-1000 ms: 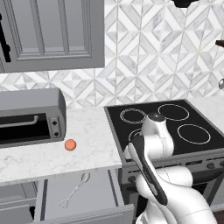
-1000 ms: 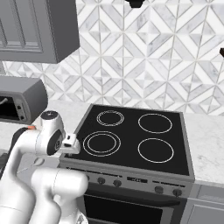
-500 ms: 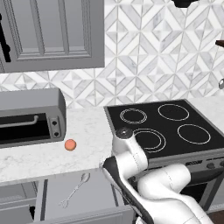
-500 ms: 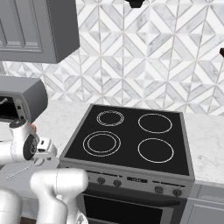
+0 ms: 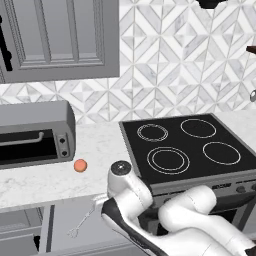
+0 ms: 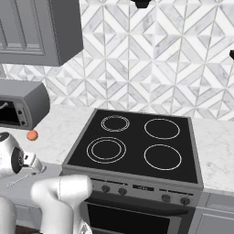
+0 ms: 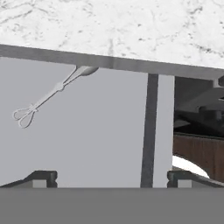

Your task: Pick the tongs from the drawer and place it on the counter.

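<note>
The two dark finger tips [image 7: 43, 176] poke up at the bottom of the hand view, far apart from each other, with nothing between them. So the gripper [image 7: 111, 179] is spread wide and holds nothing. It hangs over the flat grey floor of the drawer [image 7: 100, 131] and looks down into it.

The tongs [image 7: 51, 94] lie flat on the drawer floor. They are up and to the left of the gripper in the hand view, well apart from both finger tips. Their round spoon tip is right at the back edge of the drawer, partly tucked under the edge of the counter [image 7: 131, 30]. Their small looped end points out toward the middle of the drawer floor. A dark grey bar runs down the right side of the drawer floor.

In the left base view the tongs [image 5: 85, 220] lie slanted in the pulled-out drawer [image 5: 65, 232], just under the pale front edge of the counter [image 5: 50, 180]. The white arm bends down beside them, and its round end is just to their right.

On the counter a small orange ball [image 5: 80, 166] sits near the front edge. A grey toaster oven [image 5: 35, 132] stands behind it, near the left end. The black stovetop [image 5: 187, 150] is to the right of the counter.
</note>
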You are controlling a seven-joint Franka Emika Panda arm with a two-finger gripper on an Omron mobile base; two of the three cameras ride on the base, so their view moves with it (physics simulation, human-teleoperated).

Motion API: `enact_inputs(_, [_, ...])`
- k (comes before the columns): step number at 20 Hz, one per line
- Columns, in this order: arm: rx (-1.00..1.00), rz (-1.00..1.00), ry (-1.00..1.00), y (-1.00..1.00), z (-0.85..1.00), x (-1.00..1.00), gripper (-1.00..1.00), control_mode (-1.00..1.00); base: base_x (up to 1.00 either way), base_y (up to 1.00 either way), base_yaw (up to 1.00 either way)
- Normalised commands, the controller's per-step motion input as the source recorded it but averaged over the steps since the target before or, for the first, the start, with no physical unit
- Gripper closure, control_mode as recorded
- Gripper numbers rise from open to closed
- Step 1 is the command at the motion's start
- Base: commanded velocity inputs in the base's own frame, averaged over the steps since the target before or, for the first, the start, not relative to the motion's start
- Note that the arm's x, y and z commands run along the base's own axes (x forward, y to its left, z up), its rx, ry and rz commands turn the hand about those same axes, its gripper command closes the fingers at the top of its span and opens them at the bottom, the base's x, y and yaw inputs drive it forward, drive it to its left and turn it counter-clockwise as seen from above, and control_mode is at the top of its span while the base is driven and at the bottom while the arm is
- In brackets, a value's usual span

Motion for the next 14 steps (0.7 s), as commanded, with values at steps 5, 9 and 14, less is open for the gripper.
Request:
enact_inputs(5, [0.09,-0.14,0.21,0.65,0.00,0.00,-1.00,-1.00,0.00,0.00,0.00])
enact_inputs(9, [0.03,-0.12,0.19,0.64,0.00,0.00,-1.00,-1.00,0.00,0.00,0.00])
enact_inputs(14, [0.00,-0.07,0.00,0.51,-0.03,-0.01,-1.00,-1.00,0.00,0.00,0.00])
